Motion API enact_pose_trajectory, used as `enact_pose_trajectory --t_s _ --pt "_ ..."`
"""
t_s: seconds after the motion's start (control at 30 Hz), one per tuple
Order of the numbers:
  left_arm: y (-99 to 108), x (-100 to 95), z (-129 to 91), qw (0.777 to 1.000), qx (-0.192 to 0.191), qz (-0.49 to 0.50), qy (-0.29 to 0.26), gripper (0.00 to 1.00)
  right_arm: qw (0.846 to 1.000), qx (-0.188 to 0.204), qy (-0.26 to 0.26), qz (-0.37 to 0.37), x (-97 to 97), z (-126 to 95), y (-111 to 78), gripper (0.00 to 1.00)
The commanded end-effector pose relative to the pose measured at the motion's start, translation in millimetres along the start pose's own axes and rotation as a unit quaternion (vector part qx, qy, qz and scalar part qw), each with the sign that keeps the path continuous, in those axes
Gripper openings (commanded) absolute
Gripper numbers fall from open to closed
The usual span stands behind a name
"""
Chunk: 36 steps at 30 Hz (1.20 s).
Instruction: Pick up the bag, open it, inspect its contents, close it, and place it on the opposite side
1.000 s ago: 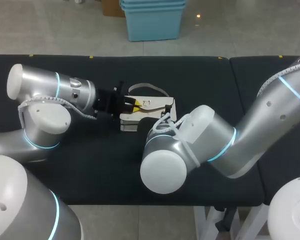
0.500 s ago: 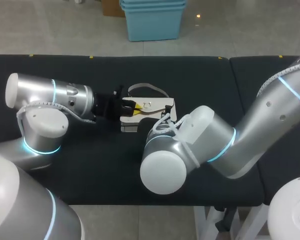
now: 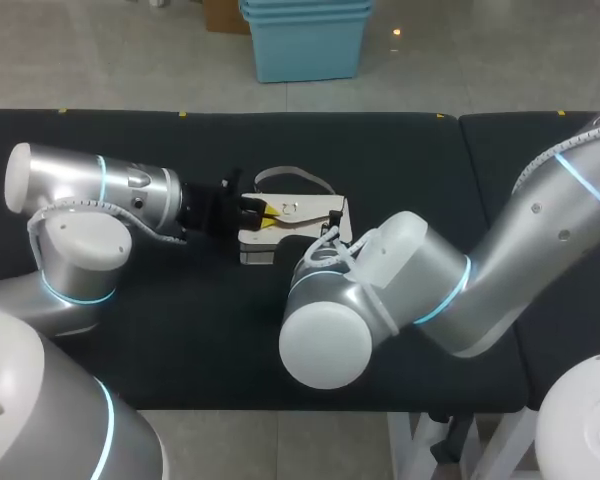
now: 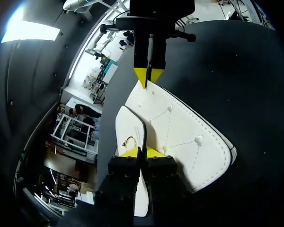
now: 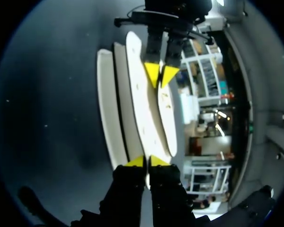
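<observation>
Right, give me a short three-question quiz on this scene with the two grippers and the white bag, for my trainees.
1. True or false: only one gripper touches the white bag.
2. The left gripper is: A) open above the bag; B) shut on the bag's edge; C) well clear of the bag.
3. Fill in the colour: the table under the bag is ___.

Key: 1 false, the right gripper is shut on it too; 2 B; 3 black.
</observation>
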<state>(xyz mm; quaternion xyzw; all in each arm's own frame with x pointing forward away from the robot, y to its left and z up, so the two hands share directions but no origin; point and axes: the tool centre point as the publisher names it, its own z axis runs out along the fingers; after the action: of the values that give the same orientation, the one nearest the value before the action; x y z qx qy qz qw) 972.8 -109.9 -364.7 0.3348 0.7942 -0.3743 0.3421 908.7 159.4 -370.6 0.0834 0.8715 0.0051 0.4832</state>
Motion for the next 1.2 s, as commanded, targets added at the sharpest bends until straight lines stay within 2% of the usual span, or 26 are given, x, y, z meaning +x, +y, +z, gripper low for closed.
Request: enact_pose_trajectory --t_s 0.03,0.3,0.57,0.83,1.03,1.2 --pt "7 2.3 -2 1.0 0.018 -0.002 -0.001 0.0 1.0 -0.009 -0.008 0.001 4.3 1 -5.3 0.0" --pt "2 -4.6 9 1.0 0.003 0.009 0.014 0.0 1.0 -0.009 -0.008 0.001 4.3 1 -5.3 0.0" --pt "-4 -12.7 19 1.0 0.005 0.012 0.024 0.0 1.0 -0.009 -0.008 0.001 4.3 1 -5.3 0.0" --pt "-3 -6.9 20 0.999 0.008 0.018 0.035 0.0 1.0 -0.009 -0.008 0.001 4.3 1 -5.3 0.0" --pt "11 -3.3 12 1.0 -0.007 0.001 0.028 0.0 1.0 -0.009 -0.008 0.001 4.3 1 -5.3 0.0" --pt "11 -4.2 13 1.0 0.0 0.002 0.027 0.0 1.0 -0.009 -0.008 0.001 4.3 1 -5.3 0.0"
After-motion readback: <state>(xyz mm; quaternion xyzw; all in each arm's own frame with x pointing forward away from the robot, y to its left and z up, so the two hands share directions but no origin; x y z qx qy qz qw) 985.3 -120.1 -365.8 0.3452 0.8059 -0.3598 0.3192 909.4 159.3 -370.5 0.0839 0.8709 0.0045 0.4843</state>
